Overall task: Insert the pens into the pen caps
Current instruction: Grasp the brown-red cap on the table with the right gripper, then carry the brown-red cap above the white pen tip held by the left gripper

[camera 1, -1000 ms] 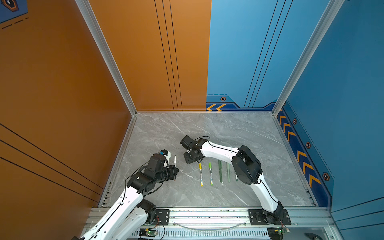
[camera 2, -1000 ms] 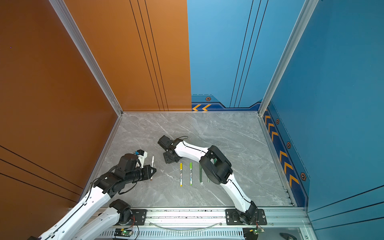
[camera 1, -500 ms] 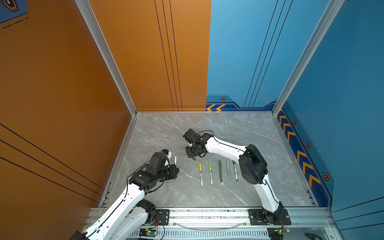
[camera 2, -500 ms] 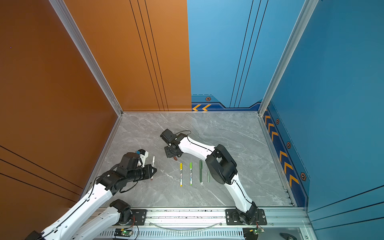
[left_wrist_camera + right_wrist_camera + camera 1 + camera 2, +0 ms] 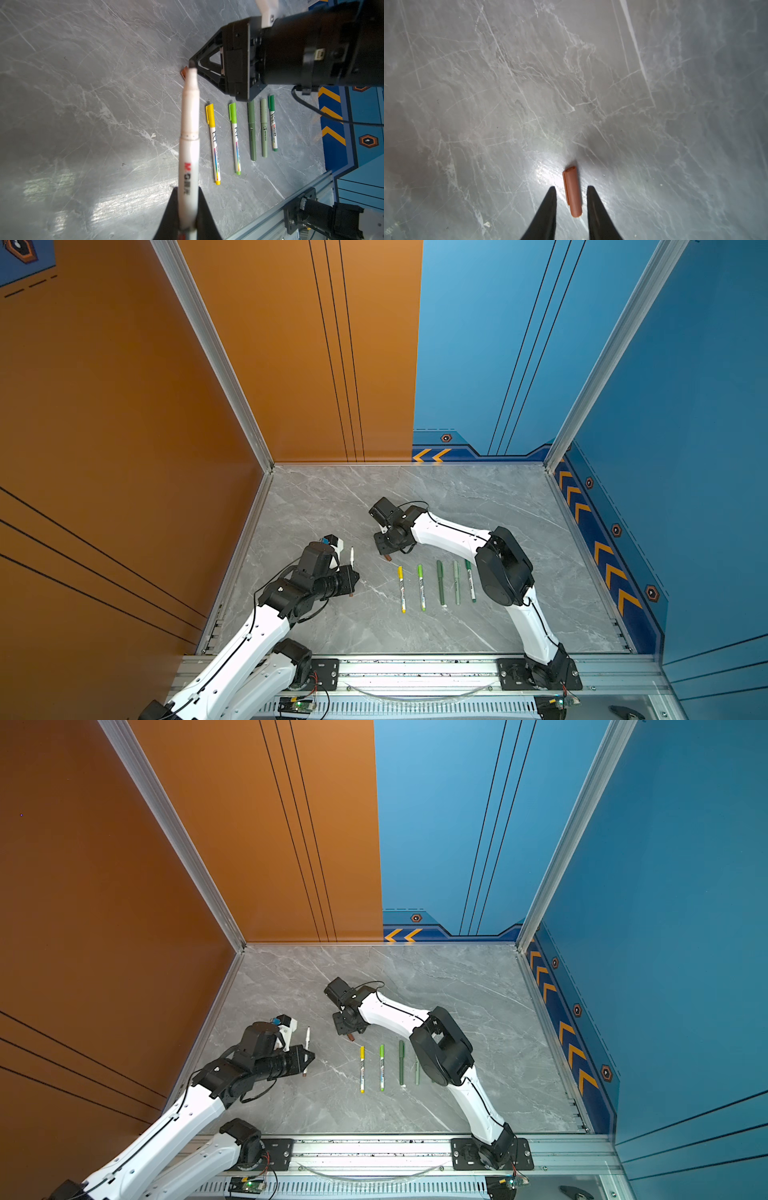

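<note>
My left gripper [image 5: 187,188] [image 5: 352,576] is shut on a white-barrelled pen [image 5: 189,124] [image 5: 307,1038]. The pen is uncapped, and its dark tip points toward the right gripper. A brown pen cap [image 5: 570,176] [image 5: 389,558] [image 5: 184,72] lies flat on the table. My right gripper [image 5: 571,187] [image 5: 387,552] is open and straddles the cap, with a gap on each side. Several capped pens lie in a row: yellow [image 5: 401,587], lime [image 5: 421,587], dark olive [image 5: 440,583], pale sage [image 5: 456,583] and green [image 5: 470,580].
The grey marble table [image 5: 457,497] is walled in orange on the left and blue at the back and right. A metal rail [image 5: 415,668] runs along the front edge. In a top view the right arm's elbow [image 5: 440,1048] hides part of the pen row.
My right wrist has turned and risen a little over the brown cap, and its elbow swung a little to the right. The left gripper has stayed almost still with the pen.
</note>
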You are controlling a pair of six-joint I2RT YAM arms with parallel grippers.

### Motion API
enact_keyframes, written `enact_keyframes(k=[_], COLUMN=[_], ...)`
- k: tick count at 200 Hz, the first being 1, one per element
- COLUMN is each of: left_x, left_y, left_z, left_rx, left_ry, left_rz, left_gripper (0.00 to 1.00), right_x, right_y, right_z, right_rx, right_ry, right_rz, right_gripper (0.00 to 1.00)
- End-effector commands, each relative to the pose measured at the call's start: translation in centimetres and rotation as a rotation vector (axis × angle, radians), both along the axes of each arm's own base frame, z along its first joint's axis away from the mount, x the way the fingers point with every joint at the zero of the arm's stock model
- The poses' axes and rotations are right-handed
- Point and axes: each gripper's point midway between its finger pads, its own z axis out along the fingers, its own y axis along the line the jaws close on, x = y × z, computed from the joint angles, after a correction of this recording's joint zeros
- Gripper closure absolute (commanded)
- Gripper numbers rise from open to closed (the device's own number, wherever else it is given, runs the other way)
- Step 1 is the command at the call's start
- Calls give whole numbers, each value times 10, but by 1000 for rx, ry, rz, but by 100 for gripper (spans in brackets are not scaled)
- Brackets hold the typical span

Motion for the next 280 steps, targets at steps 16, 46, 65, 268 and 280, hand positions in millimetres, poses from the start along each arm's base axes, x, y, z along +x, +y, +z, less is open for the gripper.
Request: enact_keyframes(k=[16, 46, 65, 268, 280], left_x=[5, 5, 5, -16, -17], left_y=[-2, -3, -3, -69, -73], left_z=[14, 15, 17, 45, 47], left_rx=[-13, -18, -23, -177, -179], left_ry=[-33, -37, -41, -157, -170], left_rz=[-17, -15, -15, -356, -367], left_gripper=[100, 100, 100, 100, 100], right_x=[-13, -23, -26, -13, -16], right_y=[-9, -16, -15, -27, -24], right_z=[-28, -46, -49, 181, 189], right_rx=[-77, -112, -116, 627, 669], right_ry=[48, 80, 84, -67, -49], right_rz=[19, 24, 25, -357, -356], right_gripper=[73, 77, 84, 100, 100])
